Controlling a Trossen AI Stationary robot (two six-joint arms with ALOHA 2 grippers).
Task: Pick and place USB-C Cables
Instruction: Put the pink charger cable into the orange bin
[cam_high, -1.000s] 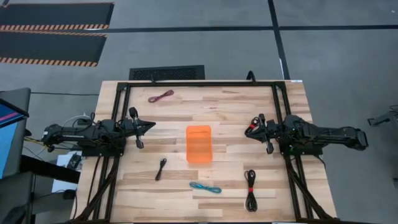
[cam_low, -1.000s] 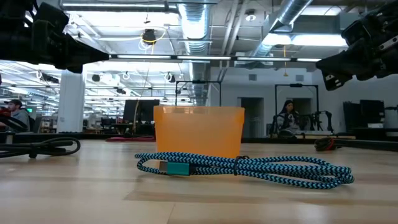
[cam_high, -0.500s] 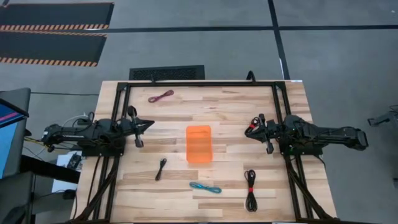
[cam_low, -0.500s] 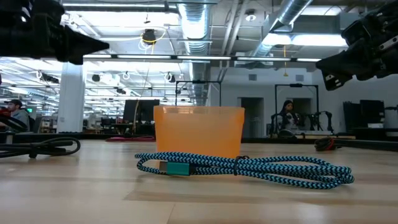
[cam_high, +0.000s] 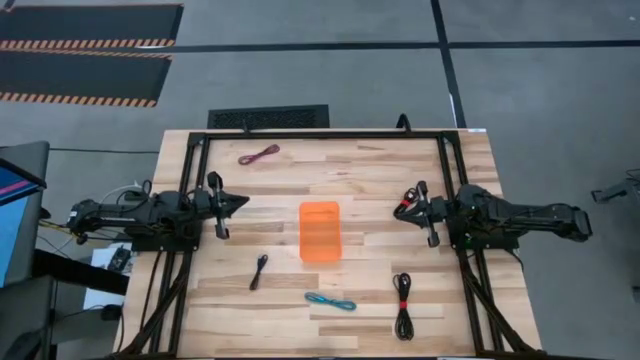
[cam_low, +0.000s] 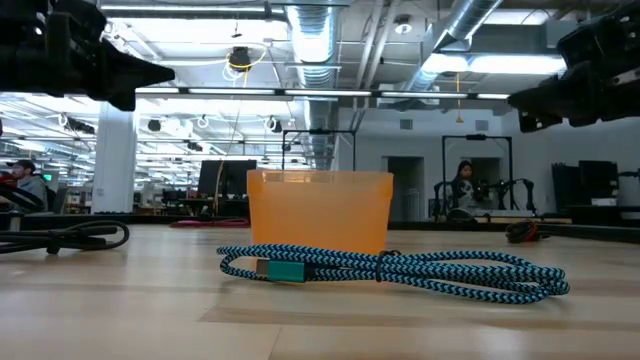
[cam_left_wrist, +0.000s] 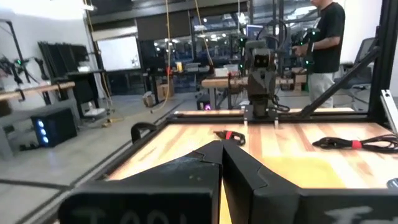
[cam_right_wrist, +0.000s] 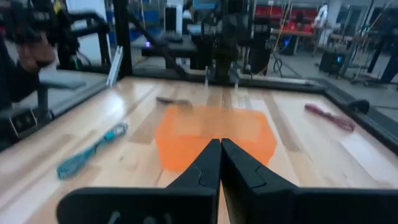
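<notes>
The orange bin (cam_high: 320, 231) stands at the table's middle. Around it lie a maroon cable (cam_high: 259, 154) near the far edge, a small black cable (cam_high: 259, 271), a teal-blue cable (cam_high: 330, 301) near the near edge, and a black cable with a red tie (cam_high: 402, 305). Another red-tied bundle (cam_high: 405, 202) lies by my right gripper's tip. My left gripper (cam_high: 244, 201) hovers shut left of the bin, pointing at it. My right gripper (cam_high: 399, 210) hovers shut right of the bin, also pointing at it. Neither holds anything.
A black metal frame (cam_high: 320, 134) runs along the table's far edge and down both sides under the arms. The teal-blue cable (cam_low: 390, 268) lies right in front of the bin (cam_low: 320, 210) in the low view. People stand in the room beyond the table.
In the low view the left arm has risen a little and its tip now points more level. The right arm has also tipped slightly toward level. No cable has moved.
</notes>
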